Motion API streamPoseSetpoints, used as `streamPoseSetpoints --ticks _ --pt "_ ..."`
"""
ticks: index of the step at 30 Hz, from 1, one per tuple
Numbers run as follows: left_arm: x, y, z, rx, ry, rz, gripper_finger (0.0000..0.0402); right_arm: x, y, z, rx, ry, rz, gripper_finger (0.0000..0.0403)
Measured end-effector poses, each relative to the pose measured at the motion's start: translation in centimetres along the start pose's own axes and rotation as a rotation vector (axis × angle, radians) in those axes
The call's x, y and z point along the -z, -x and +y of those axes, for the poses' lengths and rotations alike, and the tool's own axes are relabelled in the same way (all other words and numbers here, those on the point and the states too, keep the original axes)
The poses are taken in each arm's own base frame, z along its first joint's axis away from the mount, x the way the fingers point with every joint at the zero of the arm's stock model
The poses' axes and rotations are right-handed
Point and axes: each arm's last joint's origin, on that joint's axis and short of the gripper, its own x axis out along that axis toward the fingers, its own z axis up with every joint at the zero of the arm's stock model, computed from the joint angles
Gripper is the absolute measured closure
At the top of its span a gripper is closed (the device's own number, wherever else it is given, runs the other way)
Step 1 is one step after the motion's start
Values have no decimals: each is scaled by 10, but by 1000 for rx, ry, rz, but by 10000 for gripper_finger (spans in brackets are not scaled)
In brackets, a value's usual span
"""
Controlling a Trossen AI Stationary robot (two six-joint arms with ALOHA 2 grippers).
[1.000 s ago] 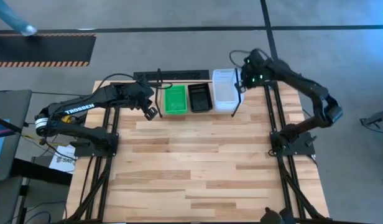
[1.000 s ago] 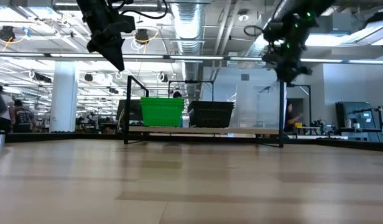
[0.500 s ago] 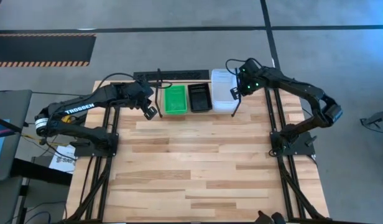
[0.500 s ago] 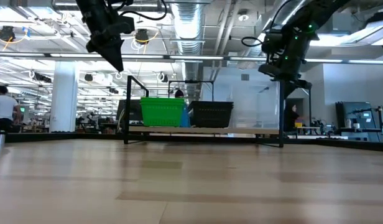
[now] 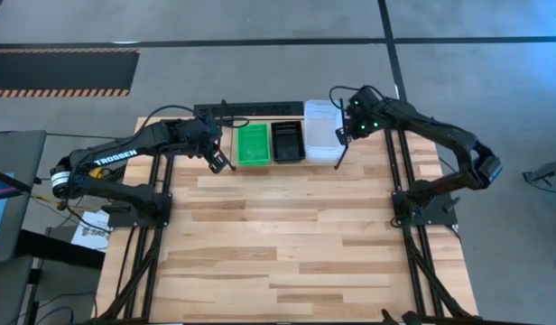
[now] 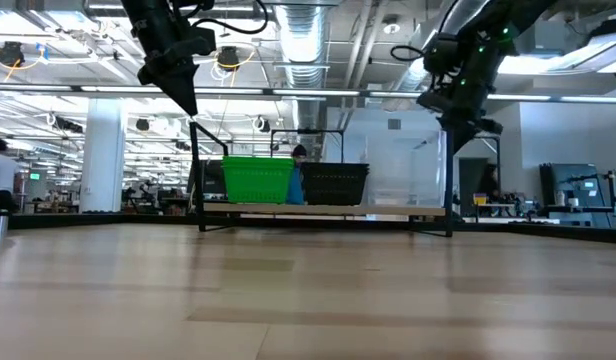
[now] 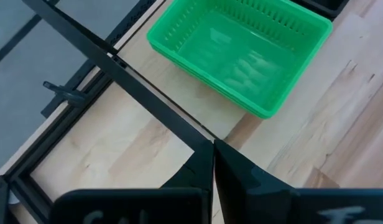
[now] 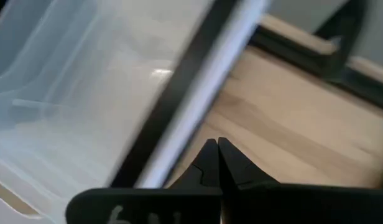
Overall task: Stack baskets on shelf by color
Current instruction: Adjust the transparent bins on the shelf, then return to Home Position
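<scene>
Overhead, the shelf (image 5: pixel 276 144) stands at the far edge of the table (image 5: pixel 287 244) and carries three groups of baskets side by side: the green baskets (image 5: pixel 254 143) on the left, the black baskets (image 5: pixel 287 141) in the middle, the clear baskets (image 5: pixel 320 132) on the right; how many lie in each stack cannot be told. The left gripper (image 5: pixel 217 162) hangs just beside the shelf's left end, its fingers (image 7: pixel 204 168) pressed together and holding nothing; its wrist camera looks down on the green stack and a wire of the rack. The right gripper (image 5: pixel 343 132) sits at the shelf's right end, close against the clear stack, its fingers (image 8: pixel 217 158) likewise together and empty; whether they touch the rack's wire cannot be told. The level view shows both grippers above shelf height, the green and black stacks sitting squarely on the rack. Judged from this, sorting by colour looks complete or nearly so, and the step in hand is probably a final nudge or squaring of the rack itself; to do it well, the right gripper should push low on the rack's frame and gently, since the light rack may slide too far; retreat upward first, so the fingers clear the wire frame.
</scene>
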Motion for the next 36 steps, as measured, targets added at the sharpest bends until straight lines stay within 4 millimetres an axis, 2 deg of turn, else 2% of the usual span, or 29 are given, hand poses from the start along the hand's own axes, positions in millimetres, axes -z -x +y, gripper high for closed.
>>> streamPoseSetpoints --ticks 6,11,15,20,23,26,30,36 --pt "10 1 5 -129 3 85 402 12 30 -12 114 -47 -34 403" --pt "25 4 11 -229 56 223 401 20 60 -10 74 -86 -133 403" --pt "27 4 8 -158 83 247 401 25 82 1 -57 -63 -231 403" --pt "27 7 0 -53 -11 208 402 37 110 19 -203 19 -367 403" --pt "43 15 -2 -25 -19 168 401 52 129 25 -244 64 -415 403" --pt "68 26 1 22 48 79 401 69 146 30 -266 84 -462 403" --pt "103 34 1 215 173 -112 401 88 166 35 -349 151 -521 403" --pt "144 16 -10 511 228 -367 401 111 183 40 -465 273 -560 403"
